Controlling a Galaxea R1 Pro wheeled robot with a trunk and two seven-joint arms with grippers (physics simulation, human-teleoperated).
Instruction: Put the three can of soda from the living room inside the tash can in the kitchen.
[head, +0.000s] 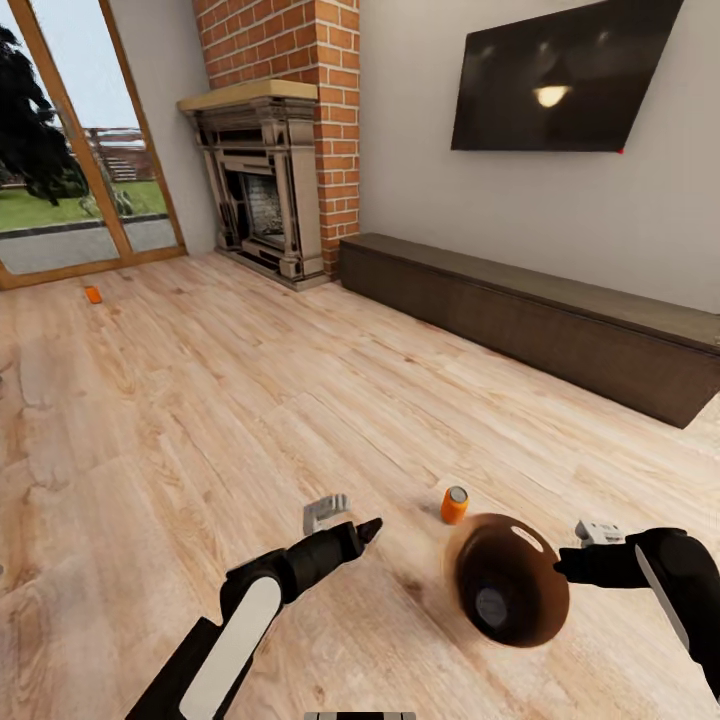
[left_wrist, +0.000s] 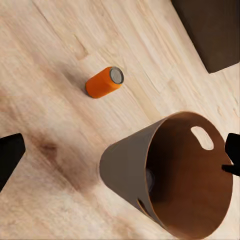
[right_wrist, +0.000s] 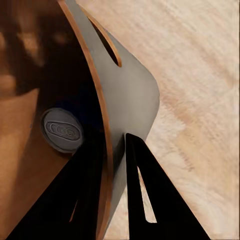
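Observation:
The pale grey trash can (head: 510, 580), brown inside, hangs tilted just above the wood floor. My right gripper (head: 563, 566) is shut on its rim, one finger (right_wrist: 85, 190) inside and the other outside the wall (right_wrist: 125, 95). The grey top of one soda can (right_wrist: 61, 130) shows at the pail's bottom. A second orange soda can (head: 454, 504) stands on the floor just beyond the pail, and also shows in the left wrist view (left_wrist: 104, 82). A third soda can (head: 93, 294) sits far off by the glass doors. My left gripper (head: 372, 527) hovers open to the left of the pail (left_wrist: 125, 165).
A long dark low cabinet (head: 540, 300) runs along the right wall under the TV (head: 560, 75). The brick fireplace (head: 265, 190) stands in the corner and wood-framed glass doors (head: 70, 150) are at the far left. Light plank floor stretches between them.

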